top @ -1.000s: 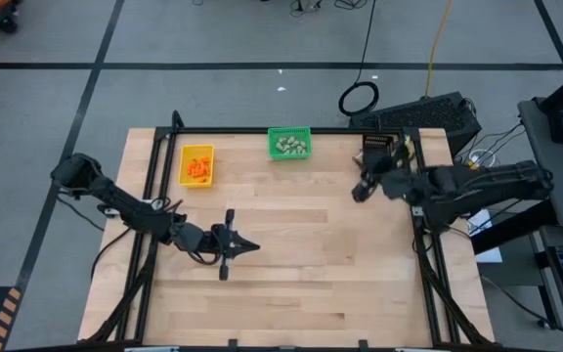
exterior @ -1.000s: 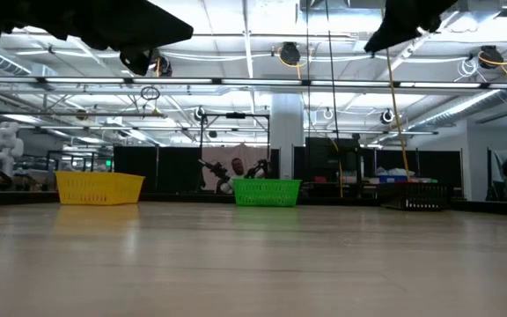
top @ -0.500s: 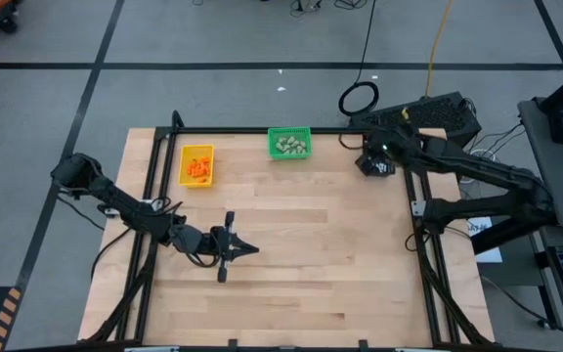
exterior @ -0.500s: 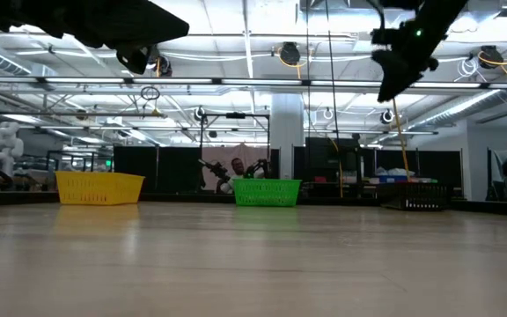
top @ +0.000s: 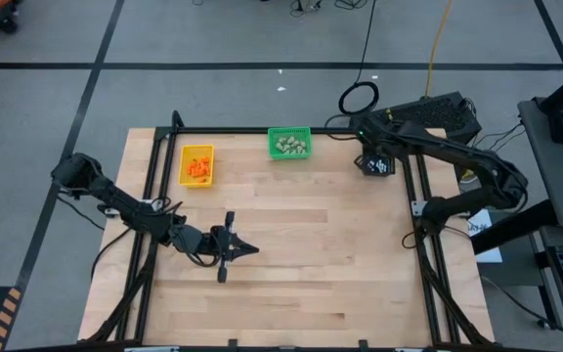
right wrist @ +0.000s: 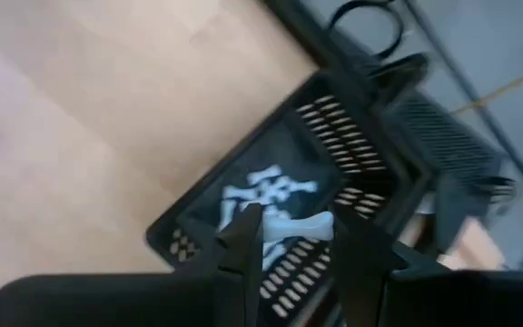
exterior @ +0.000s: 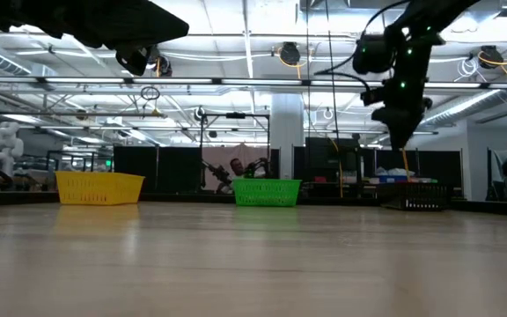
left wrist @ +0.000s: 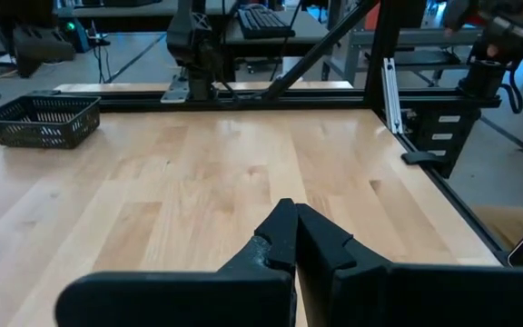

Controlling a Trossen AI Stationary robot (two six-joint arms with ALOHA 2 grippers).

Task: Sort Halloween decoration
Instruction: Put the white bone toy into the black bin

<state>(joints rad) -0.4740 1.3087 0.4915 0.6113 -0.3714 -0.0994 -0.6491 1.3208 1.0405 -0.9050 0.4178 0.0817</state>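
Fingers of your right gripper [right wrist: 296,238] pinch a small white bone-shaped stick [right wrist: 300,227] crosswise between their tips, directly above the black bin [right wrist: 334,150], which already holds a heap of white sticks [right wrist: 263,195]. From above, that right gripper [top: 375,163] hangs over the table's [top: 311,235] two o'clock corner, where the black bin sits under it.

Your left gripper [top: 245,248] waits near the table's eight o'clock area, above the wood, its fingers [left wrist: 284,238] pressed together with nothing between them.

Along the far edge, the yellow bin [top: 196,164] at eleven o'clock holds bright orange bits [top: 198,168]. The green bin [top: 289,143] at twelve o'clock holds beige-grey lumps [top: 290,147]. From table height, the yellow bin [exterior: 99,187] and green bin [exterior: 267,192] stand well apart, and the right gripper [exterior: 400,132] hangs high above the black bin [exterior: 422,195].
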